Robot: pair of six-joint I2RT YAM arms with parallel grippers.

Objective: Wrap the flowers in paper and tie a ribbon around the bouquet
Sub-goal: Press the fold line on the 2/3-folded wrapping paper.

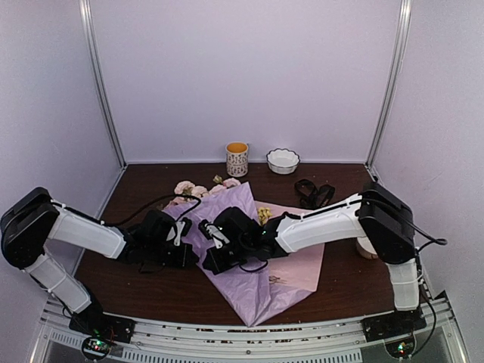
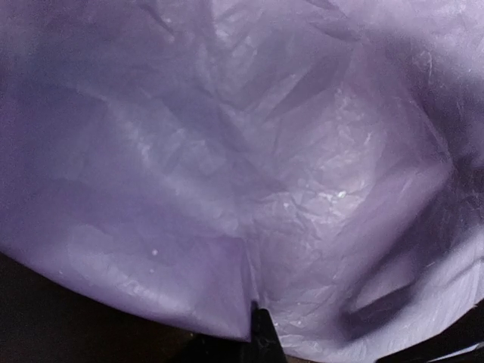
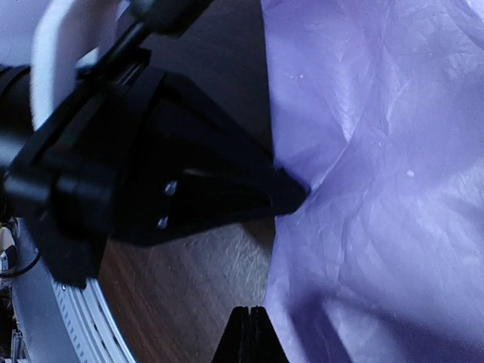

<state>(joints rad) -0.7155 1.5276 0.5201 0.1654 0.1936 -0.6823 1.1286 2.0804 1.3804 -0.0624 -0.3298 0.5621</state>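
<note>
One sheet of lilac paper lies crumpled across the middle of the dark wooden table, and everything else is placed against it. Two arms reach in, one from each side, and the two grippers meet at the paper's left edge.

The left gripper comes in from the left of the paper. Its jaws are fully closed with the paper's edge pinched between the tips, and creases fan out from that spot. Just right of it, over the paper's left margin, the right gripper has its two fingers pressed flat together. The paper's edge runs right beside the tips, and I cannot tell whether any of it is caught between them.

The flowers show in two places. A short row of pale pink rose heads pokes out past the paper's far-left corner, too small to count exactly. One clump of yellow blossoms sits at the paper's far edge beside the right arm. The stems are mostly hidden.

Beyond the paper's far edge stand one patterned cup and, to its right, one white scalloped bowl. One black ribbon lies in loose loops off the paper's far-right corner, apart from it. One pale round thing sits right of the paper, half hidden under the right arm, and I cannot tell what it is.
</note>
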